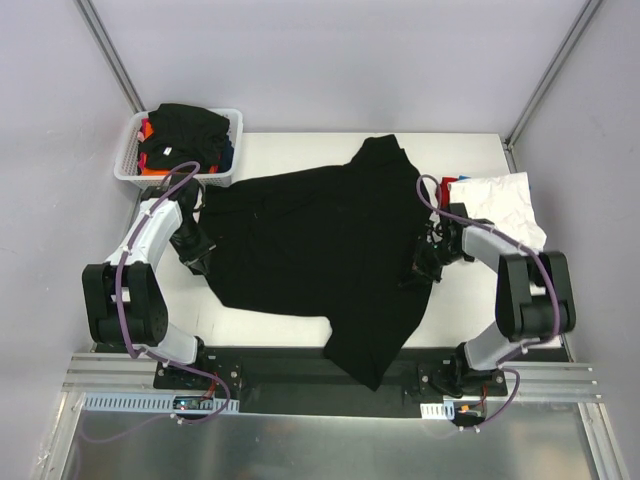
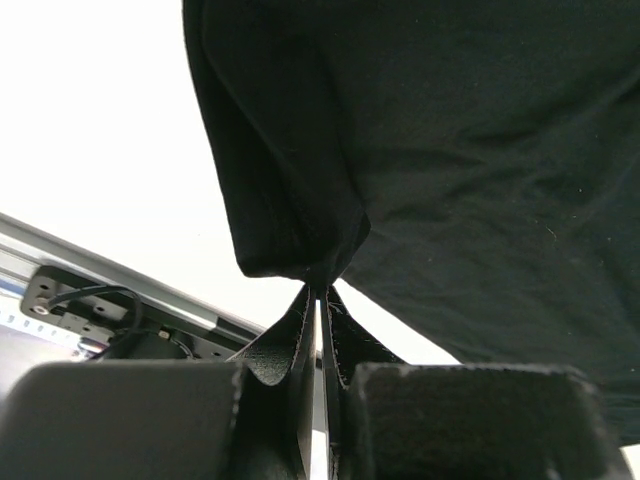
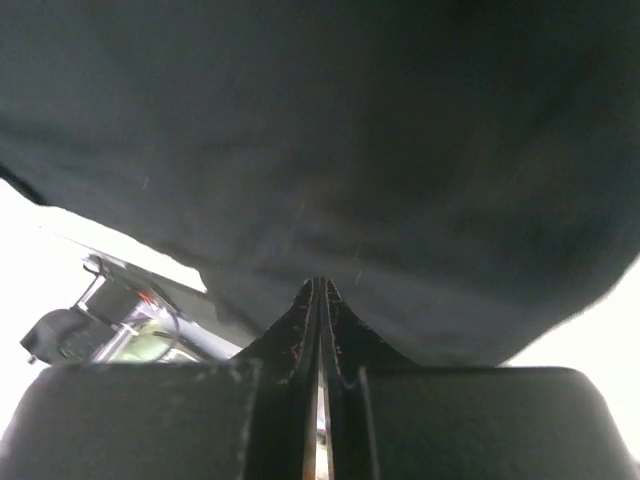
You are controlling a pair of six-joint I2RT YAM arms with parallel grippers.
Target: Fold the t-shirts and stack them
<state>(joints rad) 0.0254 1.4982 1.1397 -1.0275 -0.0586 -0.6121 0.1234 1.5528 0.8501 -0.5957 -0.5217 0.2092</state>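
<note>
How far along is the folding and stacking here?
Done: a white t-shirt lies over a red t-shirt at the far right, apparently the stack. In hand: the left gripper pinches the spread black t-shirt. Left: folding it, plus the shirts in the basket.

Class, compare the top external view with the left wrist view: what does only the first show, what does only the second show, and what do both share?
Only the top external view shows the white mesh basket with shirts piled in it, the white t-shirt at the table's right side, and the right gripper. Only the left wrist view shows close up the left gripper shut on a bunched fold of cloth. Both show the black t-shirt and the white table.
</note>
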